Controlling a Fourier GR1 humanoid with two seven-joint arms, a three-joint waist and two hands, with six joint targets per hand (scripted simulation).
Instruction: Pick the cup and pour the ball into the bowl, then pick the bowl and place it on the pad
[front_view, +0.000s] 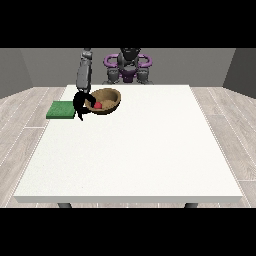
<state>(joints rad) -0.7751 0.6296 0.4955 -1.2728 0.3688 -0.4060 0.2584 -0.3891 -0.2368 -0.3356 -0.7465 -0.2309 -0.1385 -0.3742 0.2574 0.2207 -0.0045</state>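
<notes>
A red ball (98, 105) is lying inside the brown wooden bowl (111, 98), which is sitting tilted toward the camera near the far left part of the white bench (135, 160). The black hand at the view's left (80, 104) is reaching down from a grey forearm and curling its fingers over the bowl's near-left rim, apparently taking hold of it; whether the bowl is lifting off the bench or only tipping cannot be told from here. No cup is showing anywhere on the bench, and the other hand is nowhere in view.

Judging by the ball already resting in the bowl, the pouring step is looking finished, and the work is entering its second half: carrying the bowl to the pad. The green pad (61, 110) is lying flat just beside the hand, at the bench's left edge, with nothing on it, so the placing is not yet done. What is left appears to be a short sideways move and a set-down, keeping the bowl level enough that the ball is not rolling out.
</notes>
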